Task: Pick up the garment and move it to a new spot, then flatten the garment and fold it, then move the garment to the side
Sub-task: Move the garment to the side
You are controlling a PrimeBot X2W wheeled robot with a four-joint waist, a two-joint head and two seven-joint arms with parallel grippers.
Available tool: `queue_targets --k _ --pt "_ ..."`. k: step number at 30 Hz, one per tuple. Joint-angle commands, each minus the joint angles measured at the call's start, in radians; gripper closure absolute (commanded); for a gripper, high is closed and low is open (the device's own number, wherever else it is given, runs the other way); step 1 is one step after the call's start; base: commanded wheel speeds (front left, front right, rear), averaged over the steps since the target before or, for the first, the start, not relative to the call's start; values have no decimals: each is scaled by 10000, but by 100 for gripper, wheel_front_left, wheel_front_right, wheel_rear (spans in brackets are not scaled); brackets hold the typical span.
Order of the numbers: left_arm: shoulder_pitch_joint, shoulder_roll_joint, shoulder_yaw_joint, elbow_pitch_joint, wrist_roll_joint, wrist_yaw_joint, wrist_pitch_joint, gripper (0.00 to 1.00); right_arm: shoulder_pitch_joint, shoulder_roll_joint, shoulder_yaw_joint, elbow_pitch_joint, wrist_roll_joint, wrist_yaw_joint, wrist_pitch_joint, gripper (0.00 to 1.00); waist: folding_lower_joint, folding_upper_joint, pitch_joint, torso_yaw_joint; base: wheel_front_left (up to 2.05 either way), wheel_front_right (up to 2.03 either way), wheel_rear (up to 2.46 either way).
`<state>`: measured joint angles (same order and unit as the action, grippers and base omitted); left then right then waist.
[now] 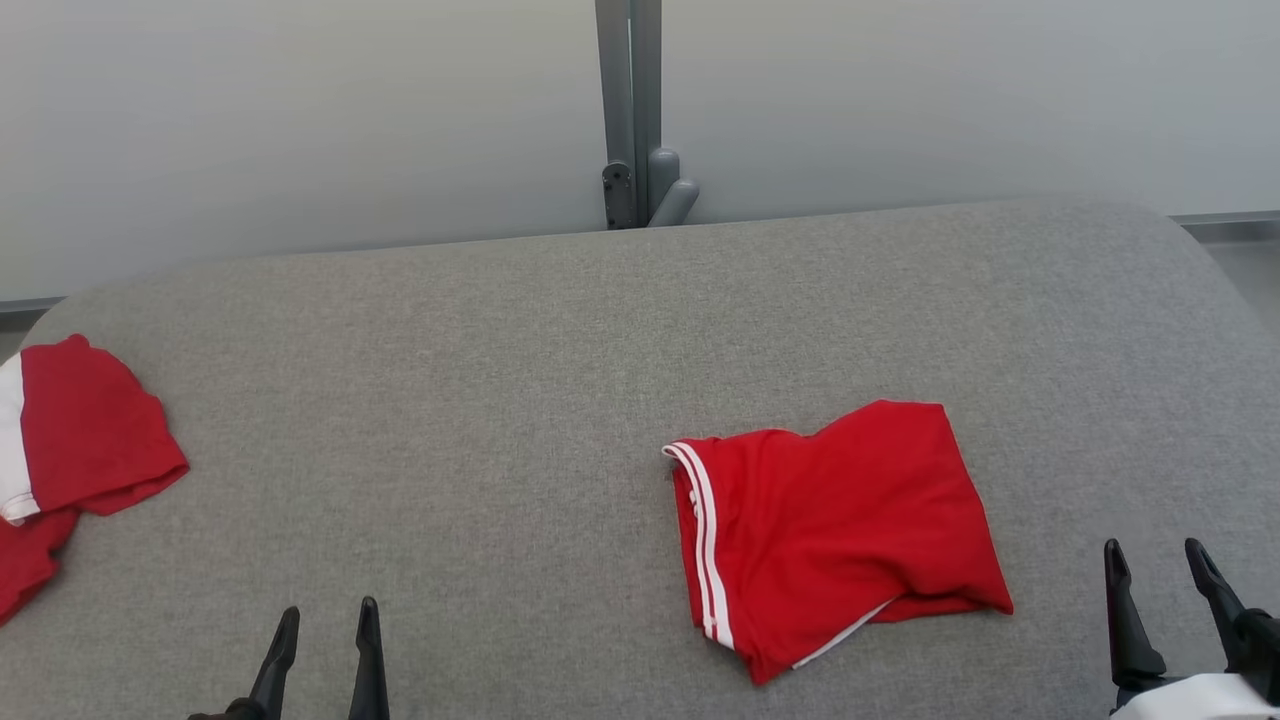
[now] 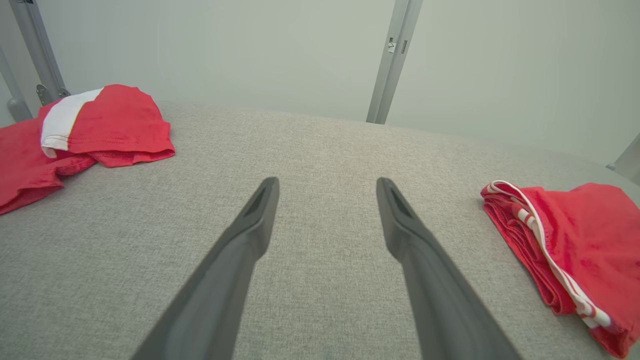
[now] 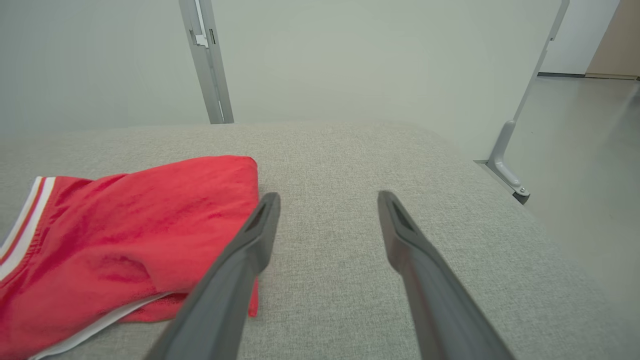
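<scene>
Seemingly padded grey surface (image 1: 480,380) bears garment (image 1: 840,520) before pale wall (image 1: 300,100).

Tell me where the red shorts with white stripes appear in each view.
Head view: red shorts lie right of centre, in the lower half.
Left wrist view: at the right edge, middle to bottom.
Right wrist view: lower left.
Shared landmark: grey post behind the table.

Folded red garment (image 1: 840,520) lies on grey surface (image 1: 480,400).
</scene>
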<state>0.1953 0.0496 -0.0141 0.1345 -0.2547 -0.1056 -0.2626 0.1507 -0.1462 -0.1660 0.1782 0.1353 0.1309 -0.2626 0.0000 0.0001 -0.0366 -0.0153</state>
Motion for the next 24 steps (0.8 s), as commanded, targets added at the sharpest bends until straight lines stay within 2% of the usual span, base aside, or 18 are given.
queue_targets --k 1,5,7,11,17,21,24 --pt "46 24 14 6 41 -36 -26 0 -139 -36 47 -50 13 -4 -28 0 0 -1 21 17 0 0 0" --pt "-15 24 8 13 29 -53 -26 0 -227 -24 178 -85 84 -4 -28 0 0 -1 57 73 0 0 0" --pt "0 24 -13 -7 -13 -37 -26 0 -338 19 450 134 512 -4 -28 0 0 -1 82 99 0 0 0" --pt "52 24 -51 -60 -92 39 -26 0 -699 -346 1019 628 1322 -7 -12 0 0 -1 165 119 0 0 0" --pt "76 24 -213 -124 -213 134 -26 0 -2127 -1157 2035 1230 2861 -5 2002 0 0 -1 521 237 0 0 0" --pt "-278 24 -336 -221 -253 162 -26 0 -3139 -1374 2343 1698 3543 -4 3378 0 0 -1 1056 452 0 0 0" --pt "-428 24 -425 -227 -309 189 -26 0 -3652 -1483 2610 2297 3727 -5 4001 0 0 -1 1344 687 0 0 0"
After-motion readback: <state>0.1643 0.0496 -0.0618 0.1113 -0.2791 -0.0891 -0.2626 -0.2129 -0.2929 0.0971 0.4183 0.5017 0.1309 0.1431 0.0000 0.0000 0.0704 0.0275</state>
